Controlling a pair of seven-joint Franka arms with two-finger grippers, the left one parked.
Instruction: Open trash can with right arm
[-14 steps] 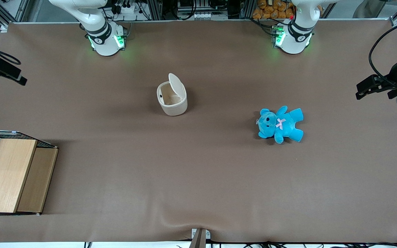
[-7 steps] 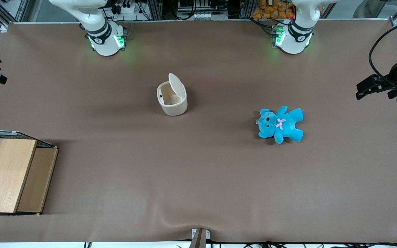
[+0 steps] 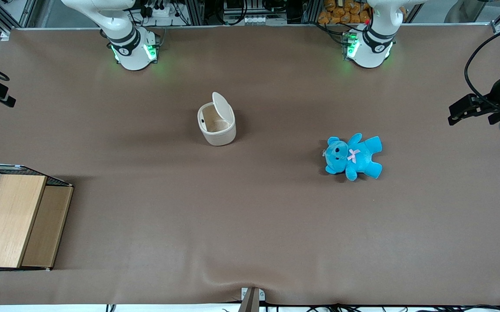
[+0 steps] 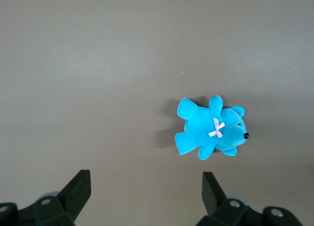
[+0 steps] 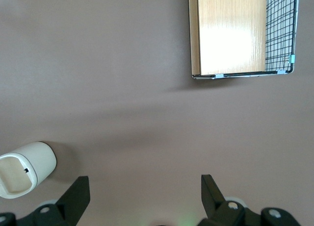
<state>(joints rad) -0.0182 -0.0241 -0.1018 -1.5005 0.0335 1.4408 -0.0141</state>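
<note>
My black two-finger claw (image 5: 142, 196) hangs spread, well apart from the small cream-white plastic trash can (image 3: 217, 122); its lid seems fully raised, so I'd stay clear.

Right arm (image 3: 115, 26): glossy white shell, dark band round its lowest joint, green lights glowing on the base (image 3: 133, 56) where it meets the table. Gripper (image 5: 142, 201): matte black, two angular wedge-shaped fingers (image 5: 78, 194) spread wide, small round screws at their roots.
</note>
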